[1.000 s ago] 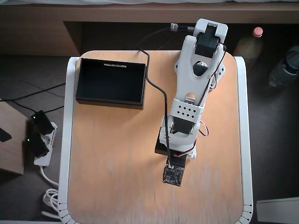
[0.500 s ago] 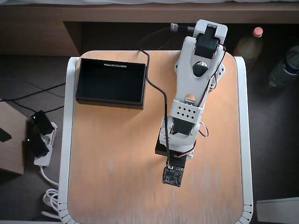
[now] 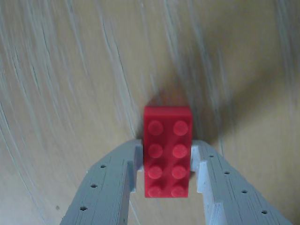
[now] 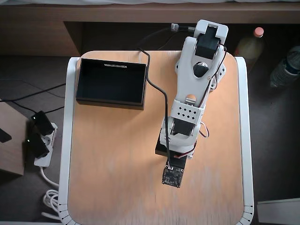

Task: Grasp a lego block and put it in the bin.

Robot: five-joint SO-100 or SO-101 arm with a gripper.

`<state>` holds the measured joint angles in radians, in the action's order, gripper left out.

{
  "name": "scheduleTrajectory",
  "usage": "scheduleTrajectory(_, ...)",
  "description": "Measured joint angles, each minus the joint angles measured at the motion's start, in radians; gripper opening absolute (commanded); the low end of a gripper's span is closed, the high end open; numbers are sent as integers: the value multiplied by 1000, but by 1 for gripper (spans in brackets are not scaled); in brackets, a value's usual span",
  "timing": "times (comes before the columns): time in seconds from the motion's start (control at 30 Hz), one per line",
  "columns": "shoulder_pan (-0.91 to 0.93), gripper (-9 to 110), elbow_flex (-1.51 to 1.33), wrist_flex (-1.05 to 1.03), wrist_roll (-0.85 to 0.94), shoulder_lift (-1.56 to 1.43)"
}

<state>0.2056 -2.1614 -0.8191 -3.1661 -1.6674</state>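
Red lego block sits studs-up betw. the two grey jaws in wrist view, both jaw tips touching its long sides, so the gripper is pinching it. Far end of block sticks out past the tips over the pale wood table; can't tell if it rests on the wood or is just off it. Overhead view: block hidden under the arm, which reaches toward the table's near edge. Bin sits at the table's top-left corner, well apart from the arm. Vs. 1 s and 0.5 s ago: arm pose and bin spot practically unchanged.
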Motion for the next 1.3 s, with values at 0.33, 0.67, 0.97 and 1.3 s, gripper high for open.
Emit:
scheduleTrajectory(0.33, 77, 0, 0, -20, 26, -35)
scheduleTrajectory(0.67, 232, 0, 48, -210, 2, -160)
scheduleTrajectory(0.97, 440, 0, 333, -601, -15, -172)
scheduleTrajectory(1.3, 719, 0, 449, -690, -17, -183)
